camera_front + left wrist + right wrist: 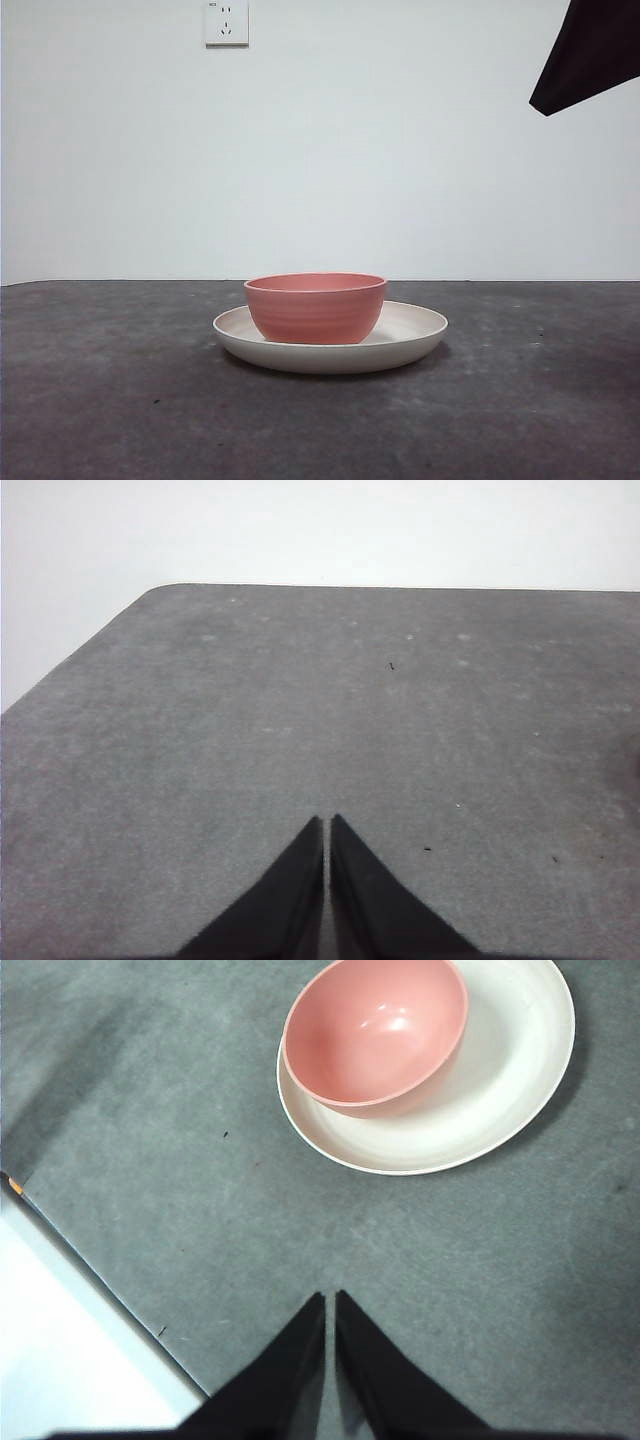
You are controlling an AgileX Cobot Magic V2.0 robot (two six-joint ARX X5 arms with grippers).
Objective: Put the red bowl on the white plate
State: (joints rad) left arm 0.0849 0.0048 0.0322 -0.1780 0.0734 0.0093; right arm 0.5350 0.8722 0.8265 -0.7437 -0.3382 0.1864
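- The red bowl stands upright on the white plate; its base rests on the flat inside of the plate.
- In the front view the bowl sits a little to the left of the plate's middle, so more bare plate shows on the right side than on the left.
- The right wrist view shows the same: the bowl is near one side of the plate, almost touching the rim there, and a wide cream band stays free on the other side.
- The bowl is empty, and its inside is smooth and salmon-pink.
- The plate lies flat on the dark grey table.
- The right gripper is above the table, well apart from the plate and the bowl; its two black jaws are pressed together and hold nothing.
- The left gripper is over a bare part of the table, and neither the bowl nor the plate shows in its view; its jaws are also pressed together, with nothing between them.
- In the front view only a dark arm tip shows at the top right corner, far above the plate.
- A white wall socket is on the wall behind the table.
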